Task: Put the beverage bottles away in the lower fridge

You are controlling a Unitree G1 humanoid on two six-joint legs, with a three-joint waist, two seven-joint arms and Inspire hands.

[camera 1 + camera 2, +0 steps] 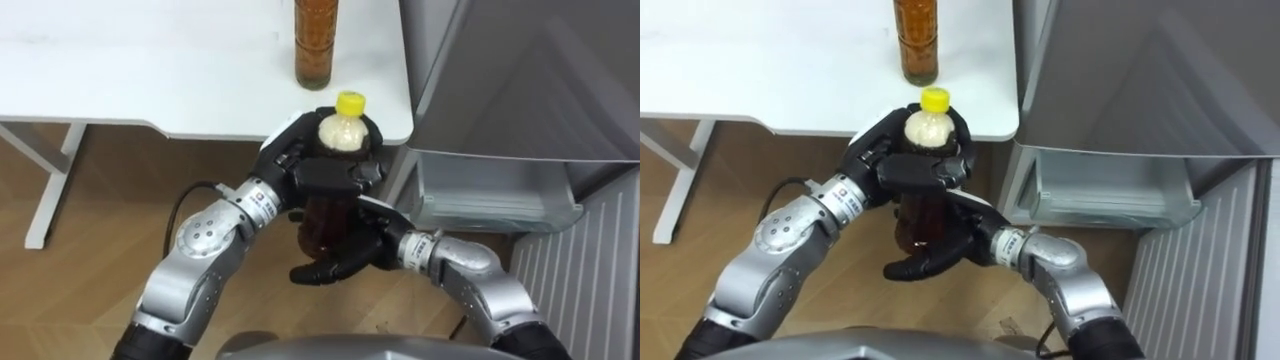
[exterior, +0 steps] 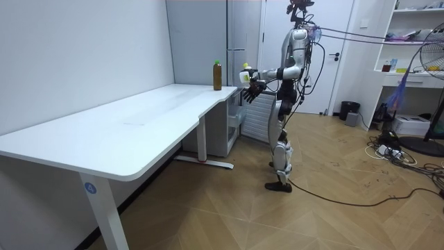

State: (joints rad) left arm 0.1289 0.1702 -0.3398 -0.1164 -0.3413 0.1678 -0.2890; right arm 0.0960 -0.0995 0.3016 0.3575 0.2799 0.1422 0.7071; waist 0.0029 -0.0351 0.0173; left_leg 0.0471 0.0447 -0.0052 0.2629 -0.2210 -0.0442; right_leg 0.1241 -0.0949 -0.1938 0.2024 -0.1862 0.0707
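Note:
I hold a bottle of dark drink with a yellow cap (image 1: 350,103) upright in front of me, just off the corner of the white table (image 1: 150,80). My left hand (image 1: 300,160) is curled round its upper part (image 1: 925,128). Lower down, my right hand (image 1: 335,258) is open at the base, fingers not yet closed on it. A second bottle of amber drink (image 1: 316,45) stands on the table near its corner; the room view shows that bottle (image 2: 217,75) with a green cap. The grey fridge (image 1: 520,70) rises on my right, its lower compartment (image 1: 490,195) open.
A ribbed white panel (image 1: 580,270) stands at the lower right beside the open compartment. Wooden floor (image 1: 90,230) lies below the table, whose white leg (image 1: 55,180) is at the left. In the room view I stand to the right of the table's end and the fridge (image 2: 198,69).

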